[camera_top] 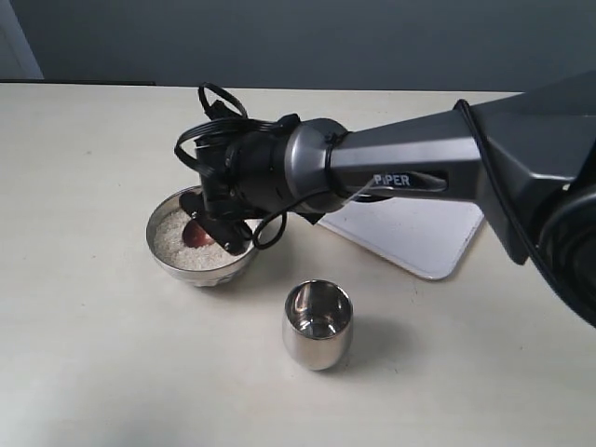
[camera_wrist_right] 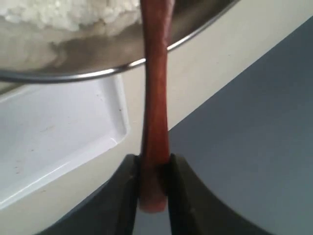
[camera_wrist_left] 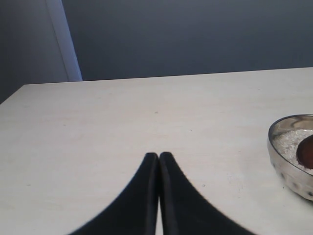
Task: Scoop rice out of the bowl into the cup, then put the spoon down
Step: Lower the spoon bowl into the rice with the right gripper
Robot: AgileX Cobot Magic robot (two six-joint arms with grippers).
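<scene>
Right gripper point(camera_wrist_right: 154, 162) clamped on spoon point(camera_wrist_right: 155, 98) handle, scoop seemingly dipped in rice point(camera_top: 172, 238), bowl point(camera_top: 197, 273) near cup point(camera_top: 318, 328)

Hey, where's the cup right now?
In the exterior view the cup stands upright near the middle, apart from the bowl on its left, with the white tray beyond it.

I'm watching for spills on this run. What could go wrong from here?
1. The right claw pinches the spoon only at its handle's end, so a loaded scoop may swivel in the grip.
2. The cup stands apart from the bowl and has a narrower mouth; rice may fall on the table on the way or miss.
</scene>
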